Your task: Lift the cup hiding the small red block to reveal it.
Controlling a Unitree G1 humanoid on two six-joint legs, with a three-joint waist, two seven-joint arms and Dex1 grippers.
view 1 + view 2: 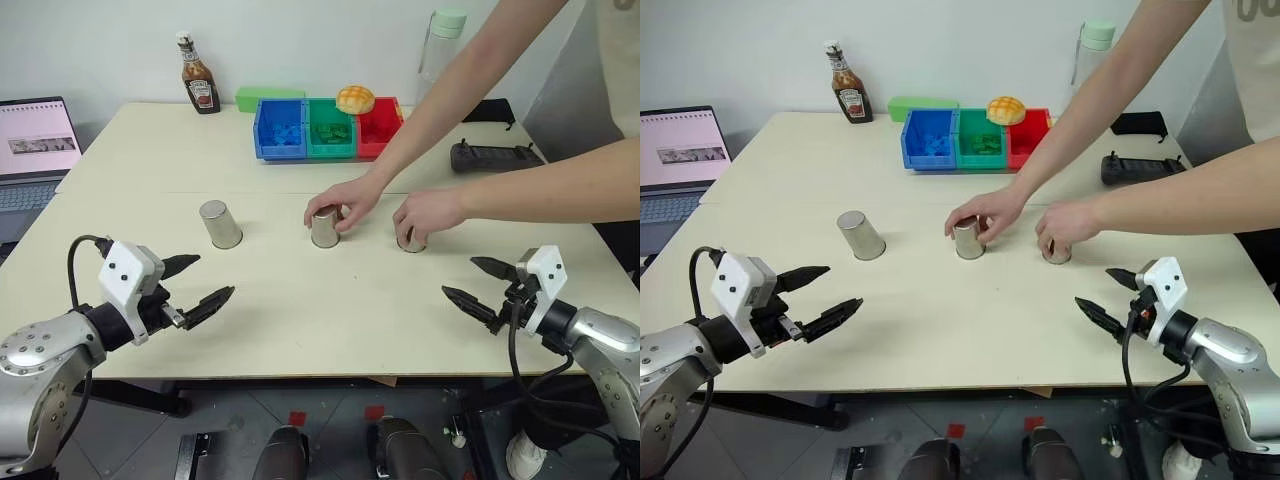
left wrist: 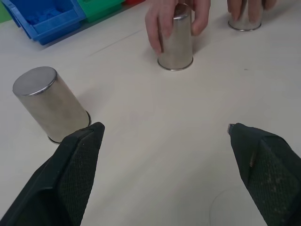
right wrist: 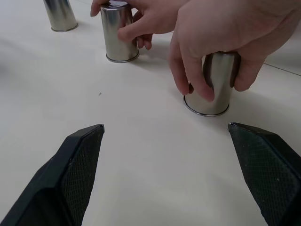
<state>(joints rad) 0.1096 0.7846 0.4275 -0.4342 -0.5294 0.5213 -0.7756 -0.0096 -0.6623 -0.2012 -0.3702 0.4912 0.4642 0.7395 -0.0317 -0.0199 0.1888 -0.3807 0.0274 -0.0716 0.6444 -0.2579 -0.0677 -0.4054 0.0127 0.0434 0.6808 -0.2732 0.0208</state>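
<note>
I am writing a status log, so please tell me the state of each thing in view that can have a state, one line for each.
left cup: upside down on the table, untouched.
middle cup: upside down, one hand gripping it.
right cup: upside down, other hand covering it.
left gripper: open, holding nothing.
right gripper: open, holding nothing.
laptop: lid up, screen lit.
ketchup bottle: upright, capped.
water bottle: upright, lid on.

right cup [image 1: 412, 241] | mostly hidden under person's hand [image 1: 428, 213] (rim shows)
</note>
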